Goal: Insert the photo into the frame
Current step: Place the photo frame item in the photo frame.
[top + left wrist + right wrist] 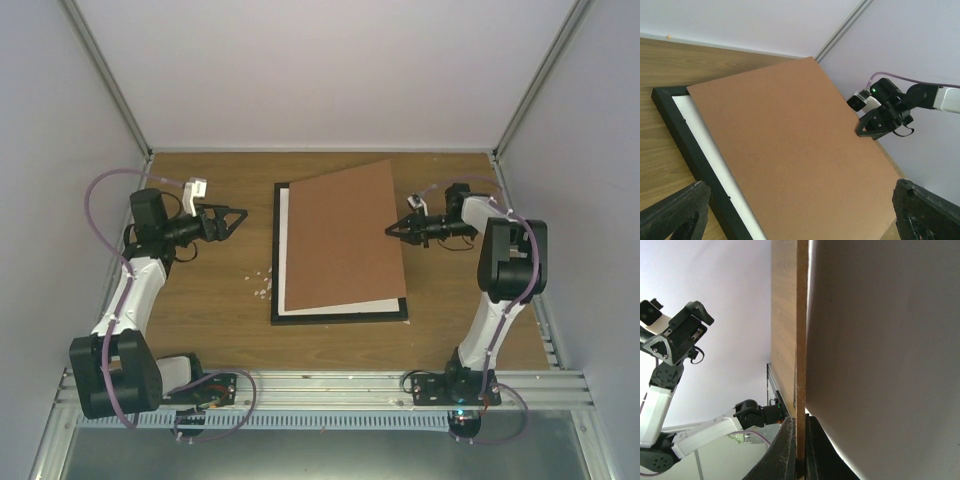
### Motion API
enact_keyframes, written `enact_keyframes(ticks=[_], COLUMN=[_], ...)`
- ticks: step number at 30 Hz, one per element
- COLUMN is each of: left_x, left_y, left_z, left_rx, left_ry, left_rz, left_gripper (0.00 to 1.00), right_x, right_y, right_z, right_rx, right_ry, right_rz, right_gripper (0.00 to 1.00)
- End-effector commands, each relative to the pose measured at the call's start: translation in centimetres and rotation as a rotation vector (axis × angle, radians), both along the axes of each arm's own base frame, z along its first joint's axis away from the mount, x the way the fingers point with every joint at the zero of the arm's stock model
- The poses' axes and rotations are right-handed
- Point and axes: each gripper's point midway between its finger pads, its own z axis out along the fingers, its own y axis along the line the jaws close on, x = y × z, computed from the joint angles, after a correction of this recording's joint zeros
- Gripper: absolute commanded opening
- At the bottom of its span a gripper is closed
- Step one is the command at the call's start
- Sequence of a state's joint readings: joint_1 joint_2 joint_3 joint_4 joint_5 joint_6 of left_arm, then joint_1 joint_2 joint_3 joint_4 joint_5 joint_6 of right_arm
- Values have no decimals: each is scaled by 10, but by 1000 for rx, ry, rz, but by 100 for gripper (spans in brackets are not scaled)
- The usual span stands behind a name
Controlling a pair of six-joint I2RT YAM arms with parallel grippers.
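Right gripper [392,231] jaws clamped on right edge of brown backing board [340,240]; board tilted, gripped edge raised, left edge low over frame [340,318]; frame flat on table [200,290], mostly hidden by board; white sheet [284,250] shows inside it, perhaps photo face-down, cannot tell; white crumbs [262,285] just left; left gripper [240,215] jaws wide apart, empty, hovering left of frame, pointing inward; right forearm level.

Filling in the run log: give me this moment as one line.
right gripper: shut on backing board edge, board tilted | left gripper: open, free | frame: lying flat
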State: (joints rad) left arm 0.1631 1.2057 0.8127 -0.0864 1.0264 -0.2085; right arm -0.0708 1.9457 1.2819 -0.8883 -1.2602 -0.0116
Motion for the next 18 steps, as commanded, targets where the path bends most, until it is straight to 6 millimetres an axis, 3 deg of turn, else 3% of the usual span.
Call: enact_keyframes(ticks=[1, 11, 18], left_x=[3, 4, 7], left_y=[-2, -2, -1], left_z=[-5, -12, -16], left_rx=[13, 10, 8], left_ry=[-14, 7, 21], left_rz=[-6, -9, -7], left_gripper=[99, 99, 99], right_x=[3, 8, 3], right_y=[12, 12, 22], right_z=[10, -10, -13], right_rx=[78, 62, 65], right_ry=[-23, 28, 33], right_rz=[37, 38, 70], right_gripper=[1, 0, 1])
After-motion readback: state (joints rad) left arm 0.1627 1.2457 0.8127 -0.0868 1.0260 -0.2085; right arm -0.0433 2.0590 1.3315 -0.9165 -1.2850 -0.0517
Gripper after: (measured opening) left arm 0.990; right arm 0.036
